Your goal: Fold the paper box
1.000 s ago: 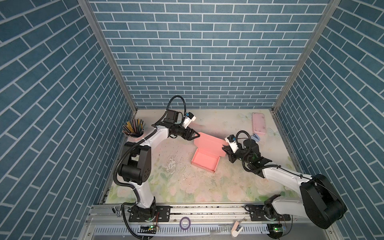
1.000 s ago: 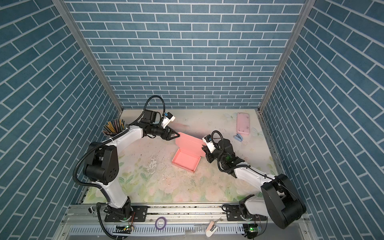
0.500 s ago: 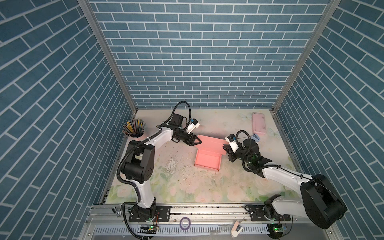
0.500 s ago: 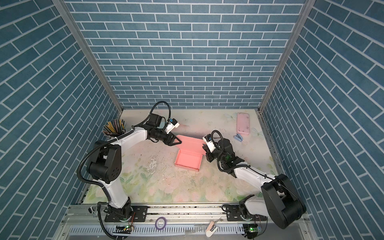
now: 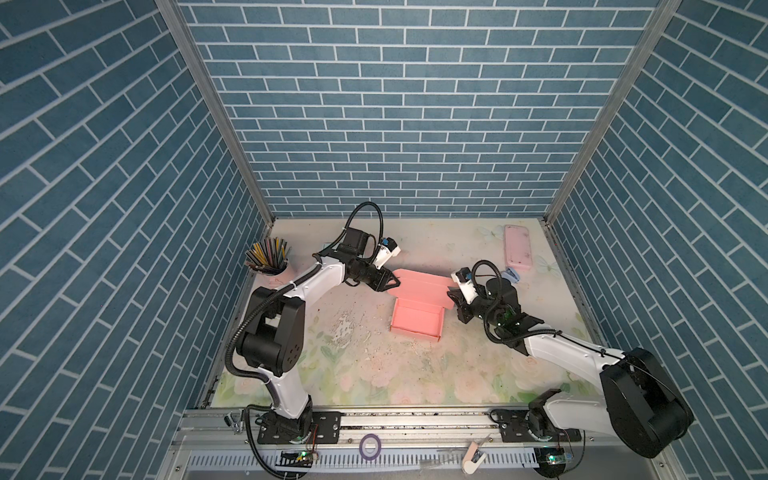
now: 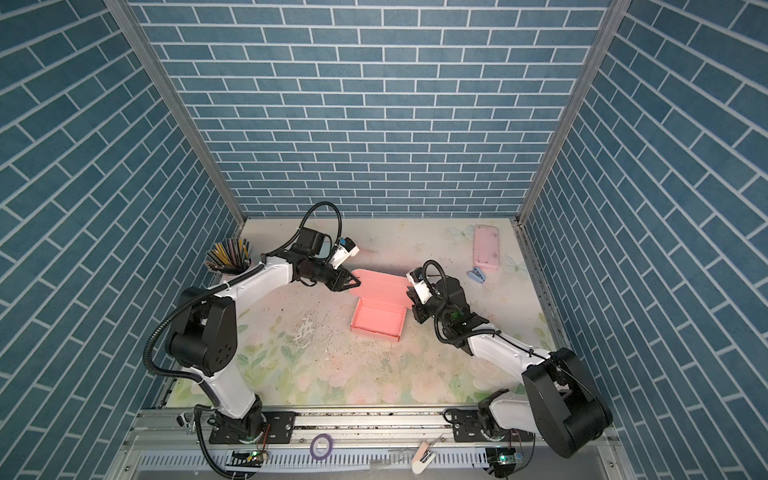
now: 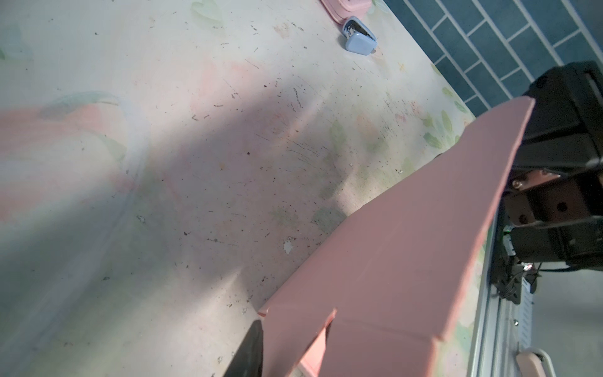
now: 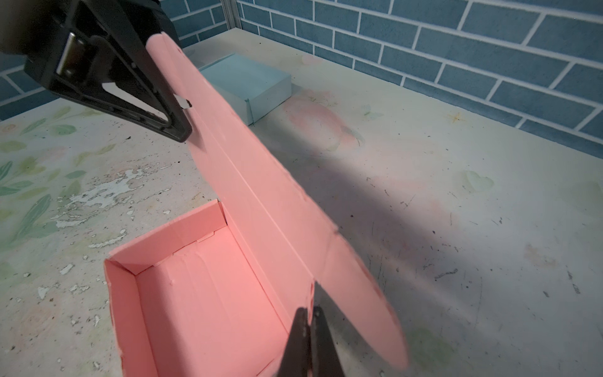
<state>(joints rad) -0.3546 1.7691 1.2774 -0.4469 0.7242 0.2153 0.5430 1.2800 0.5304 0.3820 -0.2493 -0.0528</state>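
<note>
The pink paper box sits mid-table with its tray open upward. Its lid stands raised from the far edge. My left gripper is at the lid's left end, jaws closing around the end flap. One dark finger lies against the flap and the other is hidden behind it. My right gripper is shut on the lid's right end, beside the side flap.
A cup of pencils stands at the left wall. A pink case and a small blue clip-like thing lie at the back right. A light blue box sits behind the left arm. A purple tape ring lies on the front rail.
The left gripper sank a little at the lid's left corner and narrowed its jaws on the flap. The box swung square to the front and its lid stayed raised. The right gripper stayed put.
</note>
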